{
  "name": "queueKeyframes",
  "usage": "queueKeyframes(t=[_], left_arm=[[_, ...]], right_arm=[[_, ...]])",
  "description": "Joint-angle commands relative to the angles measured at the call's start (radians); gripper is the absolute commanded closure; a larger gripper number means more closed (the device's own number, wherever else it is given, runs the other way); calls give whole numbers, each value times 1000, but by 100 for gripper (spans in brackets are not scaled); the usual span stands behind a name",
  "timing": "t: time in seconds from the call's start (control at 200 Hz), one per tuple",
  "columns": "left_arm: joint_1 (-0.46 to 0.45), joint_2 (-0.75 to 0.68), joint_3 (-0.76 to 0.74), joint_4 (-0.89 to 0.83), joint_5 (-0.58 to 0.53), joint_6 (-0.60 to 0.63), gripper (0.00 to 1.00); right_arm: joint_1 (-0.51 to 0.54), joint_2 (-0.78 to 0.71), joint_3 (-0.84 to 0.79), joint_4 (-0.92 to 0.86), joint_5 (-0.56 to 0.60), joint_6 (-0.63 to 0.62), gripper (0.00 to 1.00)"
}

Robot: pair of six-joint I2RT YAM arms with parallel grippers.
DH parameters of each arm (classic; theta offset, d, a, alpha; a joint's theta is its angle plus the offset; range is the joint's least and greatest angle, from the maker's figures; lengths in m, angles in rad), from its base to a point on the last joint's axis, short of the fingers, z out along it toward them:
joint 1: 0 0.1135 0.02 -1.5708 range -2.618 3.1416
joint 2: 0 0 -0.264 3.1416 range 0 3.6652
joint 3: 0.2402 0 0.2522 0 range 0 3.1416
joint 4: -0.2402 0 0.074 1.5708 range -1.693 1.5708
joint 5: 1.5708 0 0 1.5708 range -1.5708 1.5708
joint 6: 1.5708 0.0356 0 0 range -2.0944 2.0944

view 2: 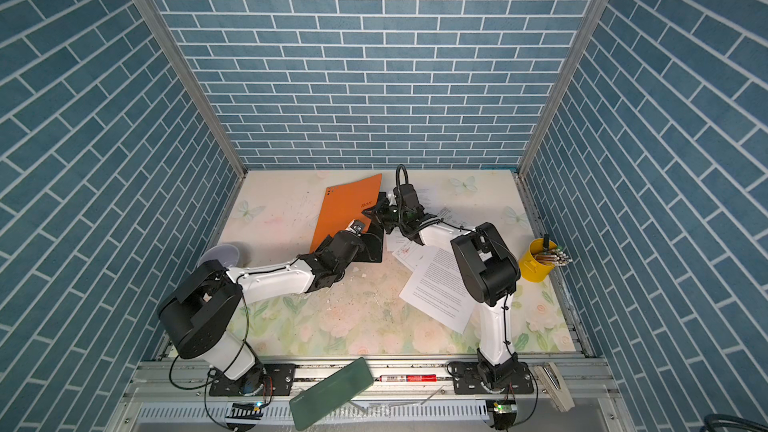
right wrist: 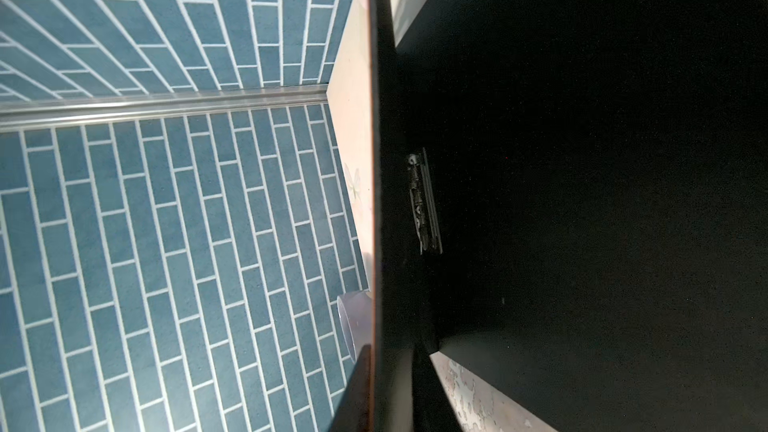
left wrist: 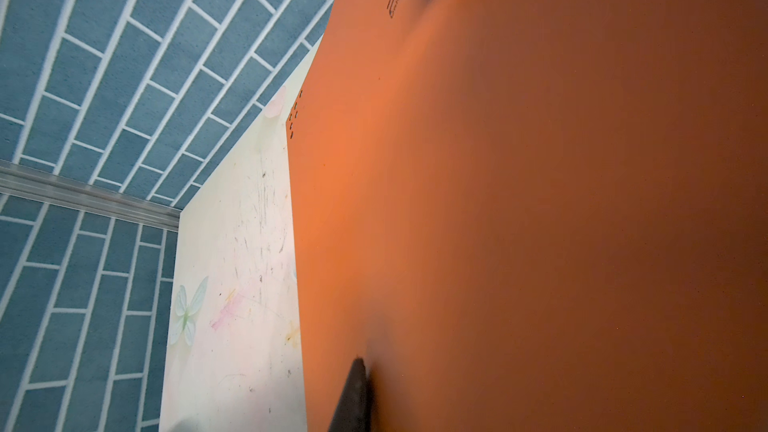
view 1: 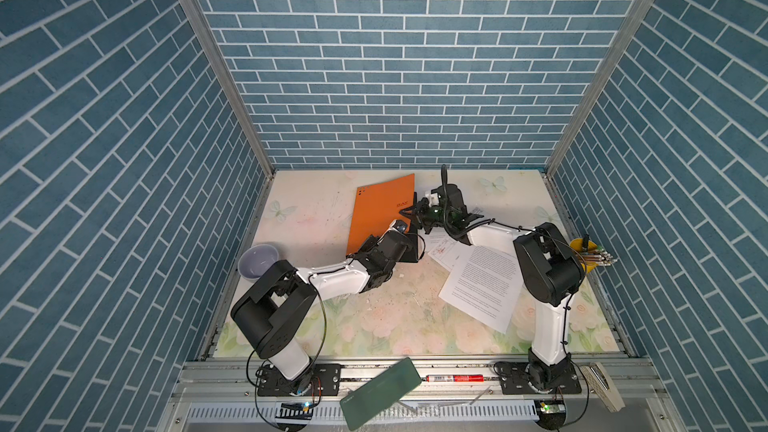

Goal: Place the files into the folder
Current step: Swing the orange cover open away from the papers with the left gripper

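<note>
Obs: folder (view 1: 380, 218) open, cover raised, long axis running away from the bases; left gripper (view 1: 402, 229) clamped on its near edge, right gripper (view 1: 409, 211) astride the side edge, grip unclear; files (view 1: 484, 284) lie flat just right, nearest the right arm.

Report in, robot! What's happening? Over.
Left gripper shut on folder, cover raised. Right gripper at cover edge, grip unclear. Files on table, under right arm.

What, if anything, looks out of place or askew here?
The files lie fanned crookedly, not stacked. A dark green slab overhangs the front rail at a slant, beside a red marker off the table.
</note>
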Motion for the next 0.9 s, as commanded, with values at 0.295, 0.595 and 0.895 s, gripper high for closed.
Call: queueKeyframes(t=[0.295,0.595,0.895], left_arm=[[10,-111,-7,-12,4,-100,92],[17,-139,11,-53,44,-173,93],[22,-197,10,-37,147,-258,92]], right_arm=[[-28,-129,-64,-69,84,-107,55],[-79,-252,-185,-76,178,-166,38],[-102,-299,-246,-183,224,-246,36]])
